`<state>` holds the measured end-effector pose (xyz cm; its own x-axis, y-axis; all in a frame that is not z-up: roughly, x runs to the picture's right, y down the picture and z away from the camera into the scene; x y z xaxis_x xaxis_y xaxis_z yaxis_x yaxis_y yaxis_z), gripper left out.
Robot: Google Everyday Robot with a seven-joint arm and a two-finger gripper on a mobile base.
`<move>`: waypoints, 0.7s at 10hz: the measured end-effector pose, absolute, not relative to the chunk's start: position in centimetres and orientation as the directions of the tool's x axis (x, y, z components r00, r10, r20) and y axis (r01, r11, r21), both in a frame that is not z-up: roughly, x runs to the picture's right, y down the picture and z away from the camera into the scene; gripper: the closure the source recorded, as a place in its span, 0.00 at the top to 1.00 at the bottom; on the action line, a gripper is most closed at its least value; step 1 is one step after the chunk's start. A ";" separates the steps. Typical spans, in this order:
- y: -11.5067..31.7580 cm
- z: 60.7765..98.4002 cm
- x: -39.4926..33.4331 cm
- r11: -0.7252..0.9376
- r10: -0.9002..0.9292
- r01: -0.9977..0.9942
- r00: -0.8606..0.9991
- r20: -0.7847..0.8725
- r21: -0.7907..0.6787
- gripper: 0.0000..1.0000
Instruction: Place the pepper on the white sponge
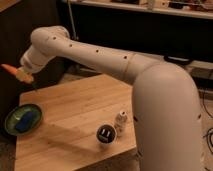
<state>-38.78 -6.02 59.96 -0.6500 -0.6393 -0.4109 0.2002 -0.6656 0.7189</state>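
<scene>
Gripper: the gripper [22,75] hangs in the air at the far left of the view, above and beyond the table's left rear corner, at the end of the arm [100,52] that reaches across from the right
Grip: clenched on the pepper, which juts out of it to the left
Pepper: the pepper [8,68], orange-red, lies roughly level in the air, held at its right end, well above the tabletop and higher than the dish
Sponge: the sponge [27,121], dark blue here, lies flat inside the dish, below the gripper and nearer the camera; pepper and sponge are well apart
Dish: the round green dish [11,116] sits at the table's left edge
Table: the wooden table [75,107] bears the dish, a cup and a bottle
Cup: a dark round cup [105,134] stands near the front right
Bottle: a small white bottle [120,121] stands upright just beside the cup, on its right
</scene>
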 end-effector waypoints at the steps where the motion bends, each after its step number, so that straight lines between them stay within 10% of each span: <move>1: -4.6 58.6 -41.3 -0.671 -0.617 0.159 -0.663 -0.425 0.725 0.20; 7: 4.8 65.2 -45.9 -0.628 -0.548 0.085 -0.753 -0.363 0.773 0.20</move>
